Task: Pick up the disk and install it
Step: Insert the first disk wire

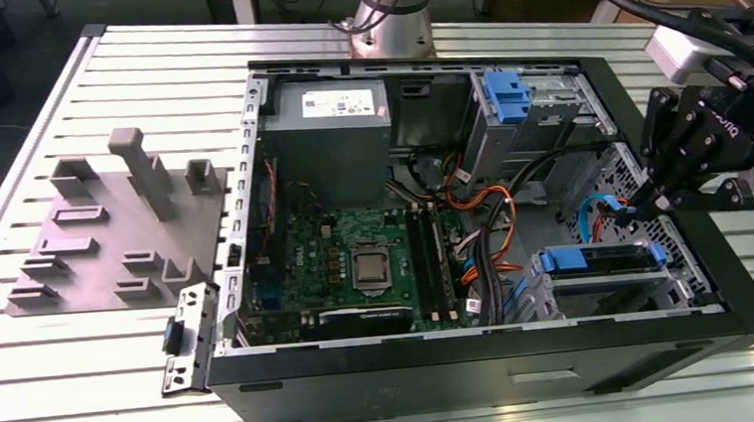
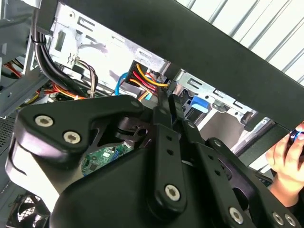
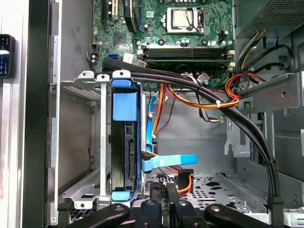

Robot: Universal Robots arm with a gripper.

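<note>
The slatted counter [image 1: 43, 374] carries an open computer case [image 1: 495, 372] lying on its side, with a grey moulded fixture [image 1: 113, 239] beside it toward the exterior view's left. Inside the case the motherboard [image 1: 353, 252] lies flat, and the disk [image 1: 599, 258] in its blue carrier stands seated in the metal drive cage [image 3: 78, 142] at the case's near corner on the exterior view's right, as the first wrist view also shows. The hand [image 1: 643, 207] hangs over that end of the case, just above the disk and apart from it, its fingers [image 3: 164, 199] closing on the end of a blue cable.
</note>
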